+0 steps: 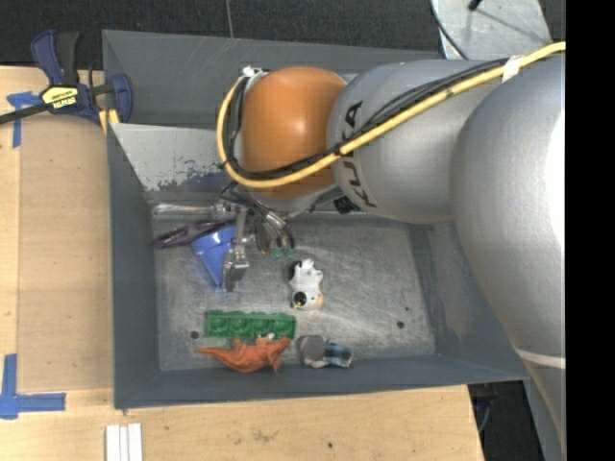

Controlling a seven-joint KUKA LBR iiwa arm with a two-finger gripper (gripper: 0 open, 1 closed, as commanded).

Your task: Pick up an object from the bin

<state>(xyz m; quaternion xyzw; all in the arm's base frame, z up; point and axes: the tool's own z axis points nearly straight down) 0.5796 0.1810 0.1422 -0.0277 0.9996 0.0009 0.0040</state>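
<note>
While the arm reaches in from the right, the gripper point(237, 260) sits low over the left half of the bin point(135, 286), at the right edge of a blue wedge point(209, 251); open or closed, cannot tell. White toy point(306, 284) lies just right of it; green block point(250, 326) and orange lizard point(246, 355) lie by the front wall.

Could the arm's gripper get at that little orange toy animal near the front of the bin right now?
Probably yes. The orange toy lies uncovered; the gripper sits farther back by the blue piece. The green piece right beside it and the near bin wall could make it tight.
</note>
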